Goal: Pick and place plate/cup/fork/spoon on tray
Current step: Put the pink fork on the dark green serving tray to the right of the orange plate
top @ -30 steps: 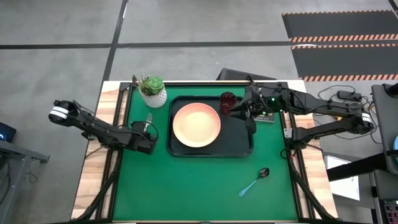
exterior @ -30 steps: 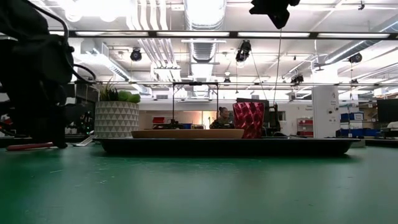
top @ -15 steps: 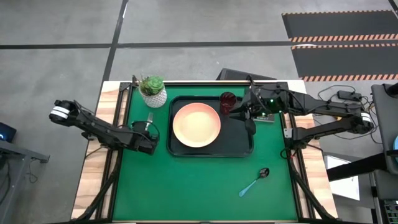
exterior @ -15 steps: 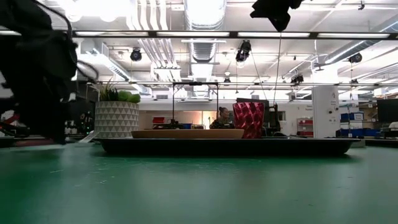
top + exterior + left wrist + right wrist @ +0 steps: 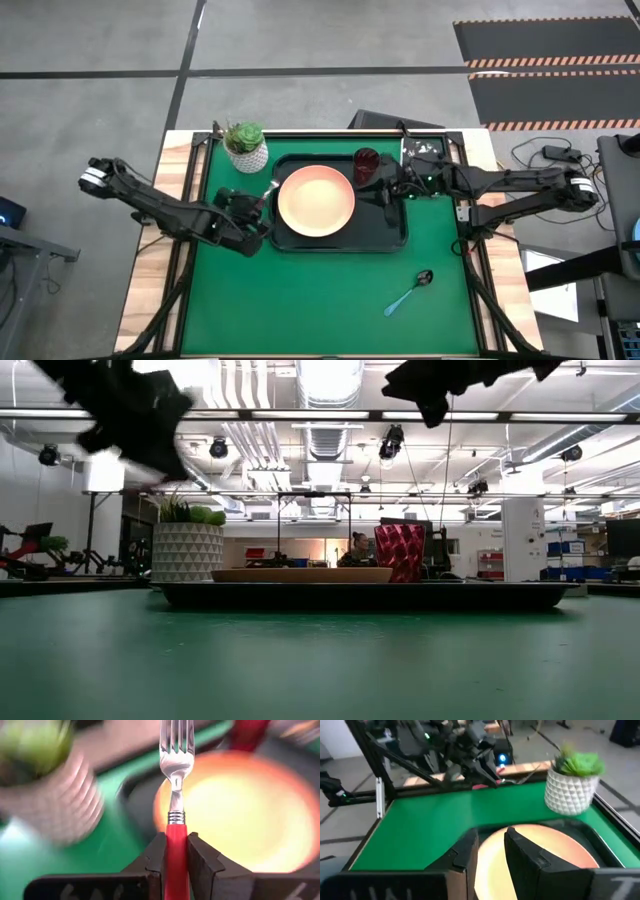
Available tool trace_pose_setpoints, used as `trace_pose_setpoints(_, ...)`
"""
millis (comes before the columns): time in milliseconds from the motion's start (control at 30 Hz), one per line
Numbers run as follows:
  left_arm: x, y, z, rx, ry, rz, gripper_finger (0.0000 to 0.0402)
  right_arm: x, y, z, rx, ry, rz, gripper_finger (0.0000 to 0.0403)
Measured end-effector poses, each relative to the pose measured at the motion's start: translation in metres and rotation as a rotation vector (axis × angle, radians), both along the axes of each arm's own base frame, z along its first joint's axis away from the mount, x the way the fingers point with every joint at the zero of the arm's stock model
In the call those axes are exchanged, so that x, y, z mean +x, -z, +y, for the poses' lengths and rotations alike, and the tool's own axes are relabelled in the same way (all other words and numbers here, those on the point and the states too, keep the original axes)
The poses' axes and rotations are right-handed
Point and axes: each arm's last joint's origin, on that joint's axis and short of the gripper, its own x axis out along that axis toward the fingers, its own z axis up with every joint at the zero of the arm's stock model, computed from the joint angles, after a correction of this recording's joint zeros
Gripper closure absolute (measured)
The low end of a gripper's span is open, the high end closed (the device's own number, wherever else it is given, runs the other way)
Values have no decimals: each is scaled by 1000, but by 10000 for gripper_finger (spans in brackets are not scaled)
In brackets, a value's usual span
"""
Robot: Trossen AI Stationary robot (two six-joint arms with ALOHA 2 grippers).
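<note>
Fork [image 5: 176,785] is clamped in the left gripper [image 5: 175,851], raised beside the tray [image 5: 283,238]; right gripper [image 5: 490,851] hangs parted over it.

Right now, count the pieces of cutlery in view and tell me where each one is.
2. The fork is held in the left claw beside the tray's left edge. The spoon lies on the green mat, off the tray's right front corner.

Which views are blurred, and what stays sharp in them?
Left wrist view: the plate and plant pot are smeared, but the fork in the left pincer is sharp. Low view: the arm at upper left is smeared; the tray is crisp.
</note>
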Motion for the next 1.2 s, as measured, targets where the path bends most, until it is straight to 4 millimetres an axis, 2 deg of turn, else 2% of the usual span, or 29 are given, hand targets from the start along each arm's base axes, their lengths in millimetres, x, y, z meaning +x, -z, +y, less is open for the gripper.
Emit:
trace_pose_setpoints(167,26,-36,-23,217,146,-145,370,23,9,6,-43,-37,-155,300)
trace_pose_setpoints(367,53,-57,-38,382,239,-226,370,57,19,12,-77,-33,-322,261)
trace_pose_setpoints(467,62,-58,-41,460,238,-205,370,72,23,11,-60,-14,-392,241)
trace_pose_setpoints(567,68,-57,-43,520,162,-179,370,83,27,10,-39,27,-447,229)
trace_pose_setpoints(733,79,-53,-43,578,63,-132,370,101,33,7,-28,67,-479,225)
trace_pose_setpoints(867,86,-47,-38,600,13,-88,370,117,30,6,29,106,-488,225)
trace_pose_setpoints(1033,87,-47,-36,596,2,-96,370,127,30,2,61,197,-486,225)
trace_pose_setpoints(1200,86,-52,-35,579,-12,-135,370,132,26,1,63,204,-499,233)
